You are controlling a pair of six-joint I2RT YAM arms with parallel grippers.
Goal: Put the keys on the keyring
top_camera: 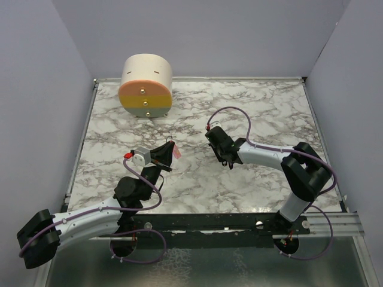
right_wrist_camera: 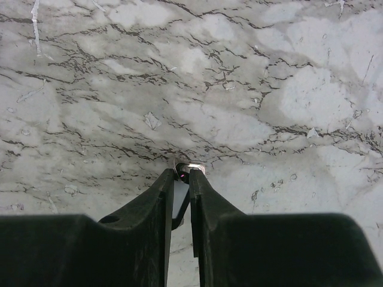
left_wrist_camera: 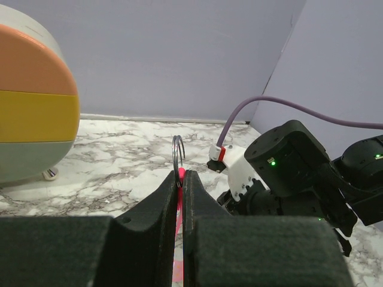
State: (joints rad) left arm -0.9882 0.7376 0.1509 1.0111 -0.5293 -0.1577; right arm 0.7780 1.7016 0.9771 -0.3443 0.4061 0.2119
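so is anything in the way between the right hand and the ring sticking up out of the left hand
Nothing visible. The ring stands clear above the left hand, which is shut on the pink piece. Only marble table shows between it and the right hand; the round box sits far off the line.

Robot lab bench, marble-print tabletop [top_camera: 251, 113], plain lilac screen walls [top_camera: 209, 36], mounting rail [top_camera: 209, 222].

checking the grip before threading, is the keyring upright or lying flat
Upright: the keyring stands on edge above the shut left gripper, the pink tag pinched just below it.
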